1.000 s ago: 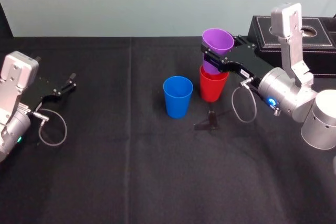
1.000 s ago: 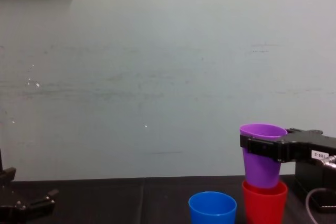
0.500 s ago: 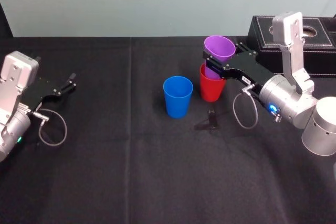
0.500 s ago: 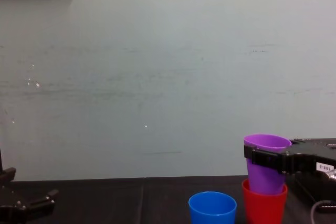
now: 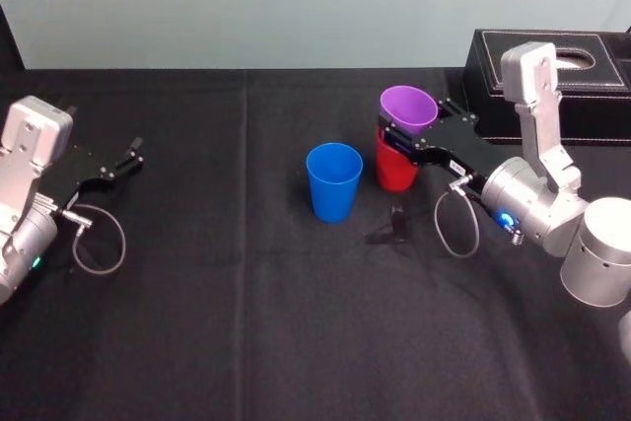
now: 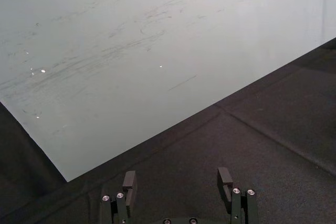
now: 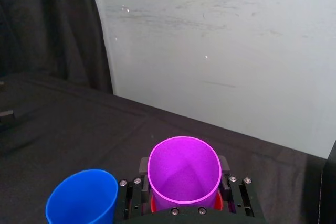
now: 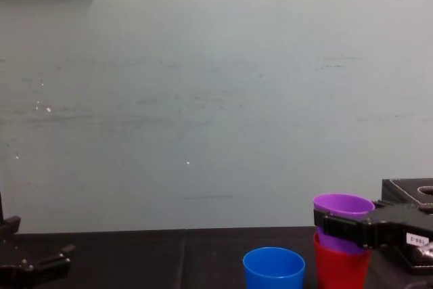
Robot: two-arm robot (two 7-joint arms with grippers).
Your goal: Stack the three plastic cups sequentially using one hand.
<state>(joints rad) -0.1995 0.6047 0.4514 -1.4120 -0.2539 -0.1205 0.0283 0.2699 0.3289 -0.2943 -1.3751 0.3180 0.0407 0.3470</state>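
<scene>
While the right tool (image 5: 407,131) is clamped on the purple cup (image 5: 408,105) just below its rim, with that cup sunk most of the way into the red cup (image 5: 394,175) on the tabletop (image 5: 246,322), we see a few ways this could go wrong. We cannot tell whether the purple cup is fully seated. If the jaws part too soon, it may settle crooked and spoil the nest for later. If we press on, the tapered walls could wedge, or the light red cup could skid or tip. The blue cup (image 5: 333,182) stands upright just beside the red one on its left, so any sideways shove could knock it over. Pulling back with the jaws barely parted might drag the pair along, and the black stitched box (image 5: 582,96) sits near the arm behind. The left tool (image 6: 177,182) rests with jaws apart at the tabletop's left side, well clear
</scene>
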